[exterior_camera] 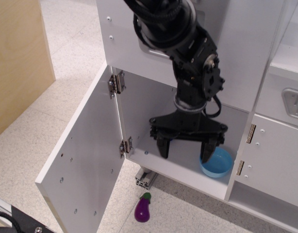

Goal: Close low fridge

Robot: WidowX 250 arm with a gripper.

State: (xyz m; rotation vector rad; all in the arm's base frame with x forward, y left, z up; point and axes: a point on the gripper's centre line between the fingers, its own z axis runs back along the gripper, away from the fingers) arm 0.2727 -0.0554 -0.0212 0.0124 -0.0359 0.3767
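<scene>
Low fridge (154, 111) at centre, door (83, 160) swung wide open toward 8 o'clock on two metal hinges (116, 83). Black hand (186, 148) inside the opening, fingers spread, holding nothing. Blue bowl (216, 162) at its 4 o'clock. Toy eggplant (142, 208) on floor at 6 o'clock. No readable writing.

The tool (186, 149) hides part of the low fridge (154, 109) interior; the door's handle side faces away, unseen.

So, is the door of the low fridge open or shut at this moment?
Open. The fridge door swings out wide on its hinges, showing the white interior with a blue bowl.
</scene>
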